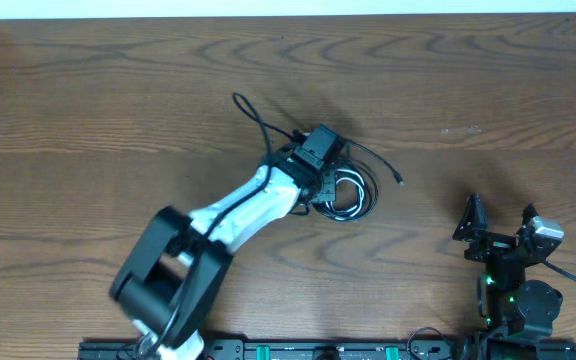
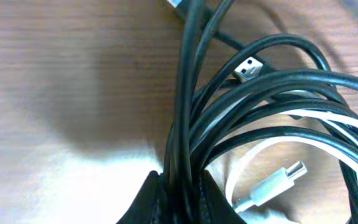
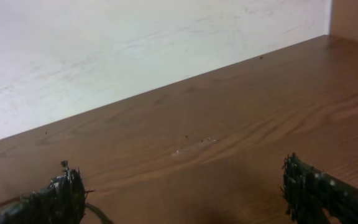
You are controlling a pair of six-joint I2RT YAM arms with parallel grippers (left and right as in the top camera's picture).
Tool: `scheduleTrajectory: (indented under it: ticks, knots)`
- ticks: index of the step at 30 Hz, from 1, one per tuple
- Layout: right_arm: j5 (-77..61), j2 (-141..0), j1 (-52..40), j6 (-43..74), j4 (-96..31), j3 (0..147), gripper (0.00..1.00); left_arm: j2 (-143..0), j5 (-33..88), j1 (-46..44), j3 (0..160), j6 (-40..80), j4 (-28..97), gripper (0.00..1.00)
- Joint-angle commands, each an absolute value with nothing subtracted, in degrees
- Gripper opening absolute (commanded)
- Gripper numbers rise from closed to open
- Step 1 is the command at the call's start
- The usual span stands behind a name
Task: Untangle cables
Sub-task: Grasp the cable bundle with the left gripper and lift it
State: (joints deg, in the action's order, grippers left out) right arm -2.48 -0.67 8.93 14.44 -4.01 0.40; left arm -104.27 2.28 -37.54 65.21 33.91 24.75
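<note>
Cables (image 1: 346,192) lie in one coiled knot near the middle of the table (image 1: 118,90). One black tail points toward the right edge. My left gripper (image 2: 181,198) is clamped on black strands at the rim of the coil. From the wrist view it looks like two or three cords caught together, though I cannot count them for certain where they vanish between my pads.

Beyond the pinch, black loops cross over a whitish strand (image 2: 328,121). A silver USB plug (image 2: 248,68) pokes up through the loops, and a white plug (image 2: 278,183) lies within the coil.

My right gripper (image 1: 500,226) sits well apart near the near right corner, its jaws wide and holding nothing.

I judge the work to be at its start: the first grasp is made and nothing is separated yet. The next move calls for lifting or drawing my pinched strands away from the coil. My right arm should come across to pin the rest, or the whole knot will likely just drag along with me.
</note>
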Motion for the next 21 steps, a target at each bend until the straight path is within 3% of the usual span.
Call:
scheduleTrajectory:
  ticks: [1, 15, 18, 21]
  knots:
    - [-1.8, -0.3, 7.8, 13.9, -4.2, 0.3, 0.99, -97.5, 2.5, -37.3, 65.3, 39.4, 27.0, 0.07]
    - [-2.1, -0.5, 7.8, 14.5, -4.0, 0.3, 0.99, -93.2, 12.9, -37.3, 65.3, 44.1, 29.1, 0.08]
    - [-5.6, -0.5, 7.8, 24.9, -3.8, 0.3, 0.99, -93.2, 12.9, -37.3, 65.3, 44.8, 29.3, 0.08]
    - [-11.5, -0.6, 7.8, 42.7, -3.6, 0.3, 0.99, -93.2, 12.9, -37.1, 65.3, 49.4, 30.3, 0.08]
